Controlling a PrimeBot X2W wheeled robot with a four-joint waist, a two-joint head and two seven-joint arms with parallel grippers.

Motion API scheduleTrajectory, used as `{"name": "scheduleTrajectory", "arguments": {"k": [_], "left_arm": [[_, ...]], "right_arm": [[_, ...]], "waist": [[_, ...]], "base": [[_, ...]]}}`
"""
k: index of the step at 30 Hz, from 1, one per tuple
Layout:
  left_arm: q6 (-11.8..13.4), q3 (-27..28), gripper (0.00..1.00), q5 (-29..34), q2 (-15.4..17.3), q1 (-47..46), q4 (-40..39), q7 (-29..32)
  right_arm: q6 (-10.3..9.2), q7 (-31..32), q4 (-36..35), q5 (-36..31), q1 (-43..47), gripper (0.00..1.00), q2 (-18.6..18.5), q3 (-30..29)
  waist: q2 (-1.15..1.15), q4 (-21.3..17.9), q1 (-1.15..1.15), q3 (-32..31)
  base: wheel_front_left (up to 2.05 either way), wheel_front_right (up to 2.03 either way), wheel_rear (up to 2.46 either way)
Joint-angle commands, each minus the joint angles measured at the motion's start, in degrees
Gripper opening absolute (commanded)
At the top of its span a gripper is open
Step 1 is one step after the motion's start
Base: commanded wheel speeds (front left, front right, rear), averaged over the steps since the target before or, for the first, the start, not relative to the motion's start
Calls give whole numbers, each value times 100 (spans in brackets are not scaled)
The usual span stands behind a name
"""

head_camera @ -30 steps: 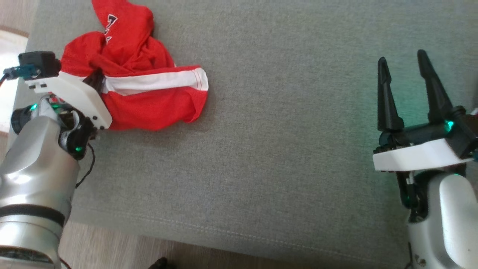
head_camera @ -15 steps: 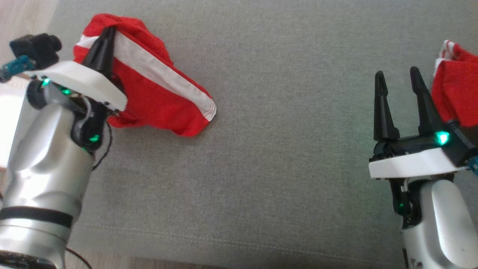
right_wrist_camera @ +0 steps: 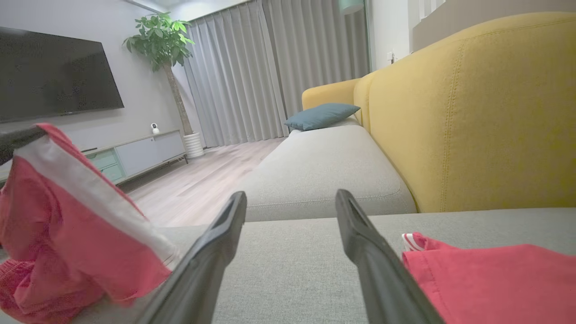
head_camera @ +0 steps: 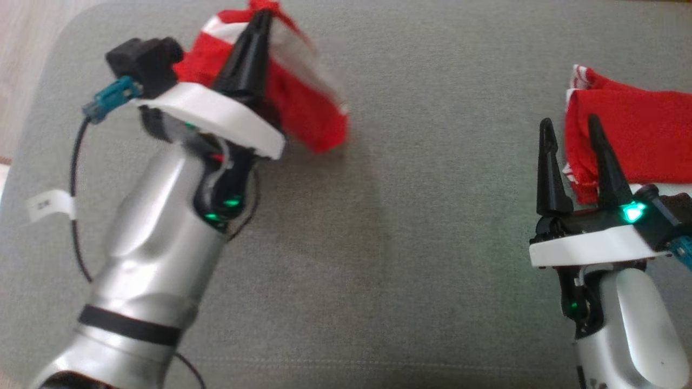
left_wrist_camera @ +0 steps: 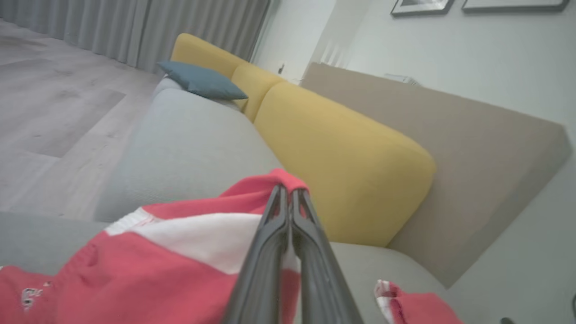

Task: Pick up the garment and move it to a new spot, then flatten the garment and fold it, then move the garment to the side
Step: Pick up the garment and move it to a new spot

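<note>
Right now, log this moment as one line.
phase: pick-up | left gripper: shut on red garment, raised over grey cushion | right gripper: open, empty, beside second red cloth

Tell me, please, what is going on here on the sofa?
The robot's left pincer is shut on a red garment with a white stripe and holds it up over the grey sofa seat. The right pincer is open and holds nothing; it hovers beside another red cloth that lies on the seat.
</note>
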Motion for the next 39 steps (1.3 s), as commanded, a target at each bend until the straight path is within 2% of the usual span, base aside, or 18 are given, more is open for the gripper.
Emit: {"name": "scheduleTrajectory", "arguments": {"k": [1, 8, 14, 17, 20, 24, 33, 34, 35, 36, 39], "left_arm": [[60, 139, 0, -83, 13, -188, -304, -4], [344, -67, 0, -389, -427, -226, -987, -155], [754, -271, 0, -1091, -484, 82, -1512, -433], [918, -392, 0, -1273, -485, 377, -1316, -474], [904, -511, 0, -853, -486, 599, -760, -481], [820, -334, 0, -149, -486, 799, -107, -482], [502, -251, 0, 795, -487, 931, 471, -483], [485, -268, 39, 845, -487, 928, 491, -483], [480, -276, 96, 904, -487, 922, 490, -483], [467, -287, 100, 954, -487, 922, 482, -483], [428, -265, 100, 1037, -487, 950, 384, -484]], "right_arm": [[-4, -63, -156, 50, -174, 100, -9, 169], [-4, -172, -62, 125, -224, 100, -9, 94], [-4, -224, -34, 145, -260, 100, -9, 15], [-4, -244, -29, 145, -285, 100, -9, 9], [-4, -259, -15, 140, -307, 100, -9, -3], [-4, -271, 20, 120, -315, 100, -9, -6], [-4, -218, 105, 36, -300, 100, -9, 55], [-4, -209, 115, 32, -296, 100, -9, 60], [-4, -201, 126, 29, -290, 100, -9, 67], [-4, -192, 139, 24, -282, 100, -9, 74], [-4, -174, 195, 6, -251, 100, -9, 92]], "waist": [[0, -89, 0, -56], [0, -297, 0, -123], [0, -402, 0, -41], [0, -415, 0, 45], [0, -399, 0, 118], [0, -358, 0, 184], [0, -219, 0, 173], [0, -197, 0, 166], [0, -176, 0, 158], [0, -155, 0, 147], [0, -98, 0, 103]], "base": [[0, 0, 0], [0, 0, 0], [0, 0, 0], [0, 0, 0], [0, 0, 0], [0, 0, 0], [0, 0, 0], [0, 0, 0], [0, 0, 0], [0, 0, 0], [0, 0, 0]]}}
